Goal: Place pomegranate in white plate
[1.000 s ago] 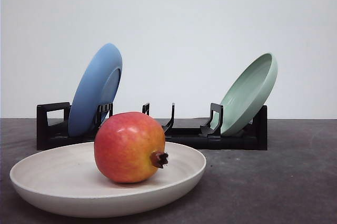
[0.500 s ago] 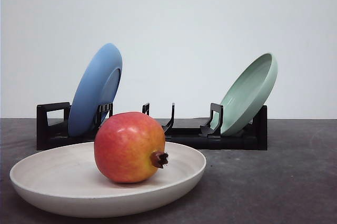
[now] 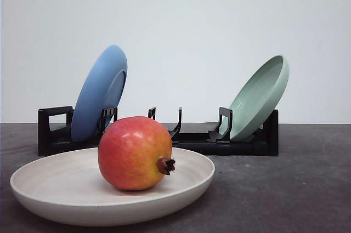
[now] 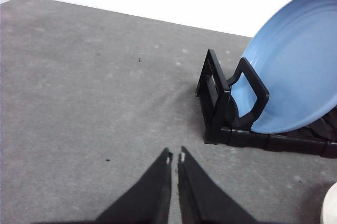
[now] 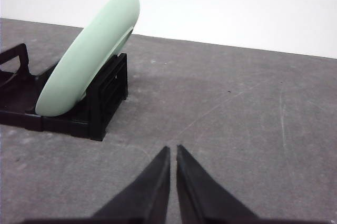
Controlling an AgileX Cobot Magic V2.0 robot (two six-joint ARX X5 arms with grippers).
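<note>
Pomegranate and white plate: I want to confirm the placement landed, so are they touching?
Touching. In the front view the pomegranate sits inside the white plate, its underside resting on the plate's floor with no gap.

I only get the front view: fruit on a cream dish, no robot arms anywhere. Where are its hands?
Observer: The left gripper hangs over bare grey table, shut and empty.
Operator: And the other hand?
Observer: The right gripper is shut and empty too, beside the pale green plate.
Operator: Is anything near that left one?
Observer: The black rack end holding the blue plate.
</note>
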